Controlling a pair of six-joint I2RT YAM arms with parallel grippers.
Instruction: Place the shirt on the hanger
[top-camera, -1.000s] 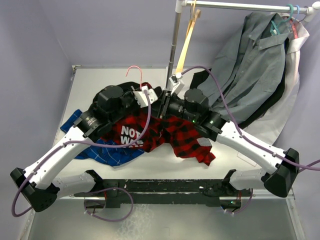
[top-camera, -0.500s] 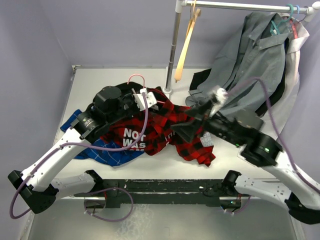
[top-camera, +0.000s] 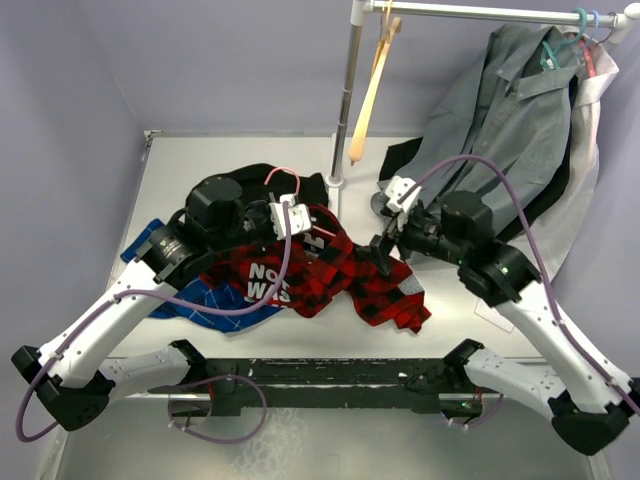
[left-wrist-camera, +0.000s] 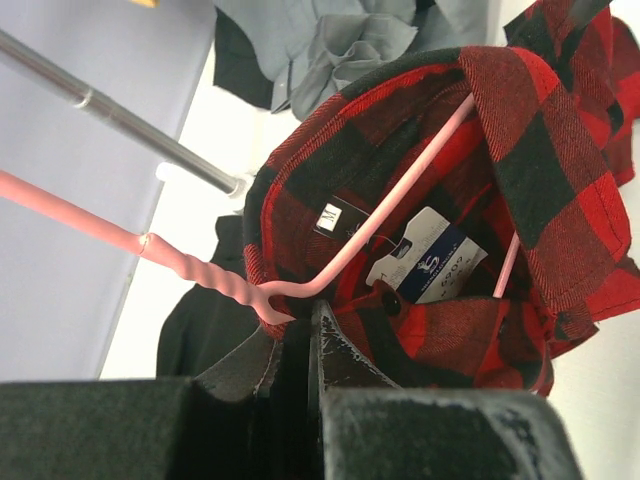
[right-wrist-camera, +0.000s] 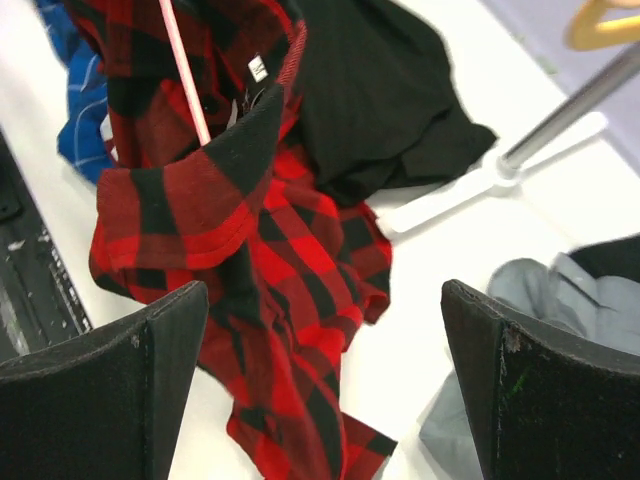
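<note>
Shirt (top-camera: 350, 270), limp light flannel heaped on the table (top-camera: 200, 160) with its collar round the hanger (left-wrist-camera: 205, 270), will likely sag and slip, so the spread right gripper (right-wrist-camera: 320, 350) should pinch the free collar edge while the left gripper (left-wrist-camera: 300, 320) clamps the hanger's neck.

White table (top-camera: 190, 160): shirt (top-camera: 375, 285) ctr (partly over blue shirt (top-camera: 215, 305), 8 o'clock), black garment (top-camera: 262, 178) at 11, rack base (top-camera: 335, 183) at 12.

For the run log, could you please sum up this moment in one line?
left fingers shut on hanger | hanger arm inside shirt collar | right fingers open, empty, over shirt
</note>
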